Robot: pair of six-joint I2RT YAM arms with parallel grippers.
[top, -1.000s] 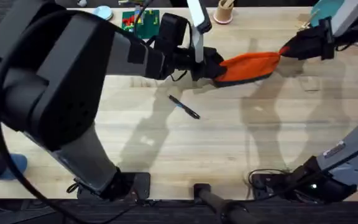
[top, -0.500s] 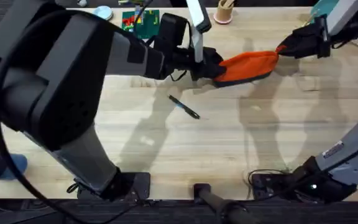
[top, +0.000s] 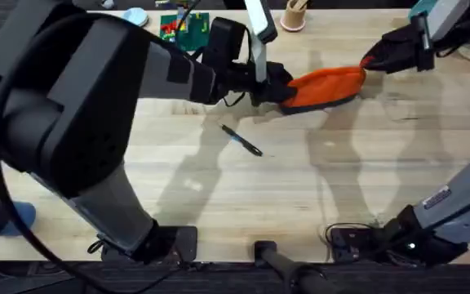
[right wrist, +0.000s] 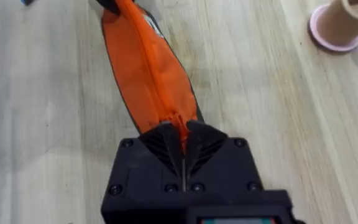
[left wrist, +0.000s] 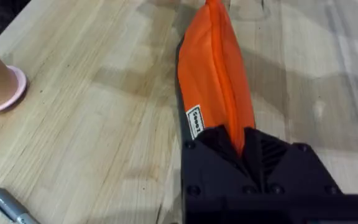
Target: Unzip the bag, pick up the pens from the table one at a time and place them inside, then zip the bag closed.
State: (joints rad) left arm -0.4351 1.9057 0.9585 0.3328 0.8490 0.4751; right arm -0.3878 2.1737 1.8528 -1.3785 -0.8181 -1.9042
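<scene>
Overhead, an orange pencil pouch (top: 326,86) stretched between two grippers above the far part of the wooden tabletop (top: 317,180). Left gripper (top: 277,88) clamped on the pouch's left end, fingers closed around the fabric. Right gripper (top: 369,59) pinched shut on the right end, fingers tight at the zipper line in its wrist view. Zipper closed along the top seam. One black pen (top: 241,140) lying loose on the tabletop nearer the bases, apart from the pouch. Beyond the pouch, a tan cup on a pink base (top: 294,15); farther left, a green object (top: 184,28). Grey marker tip (left wrist: 8,206) visible in the left wrist view.
</scene>
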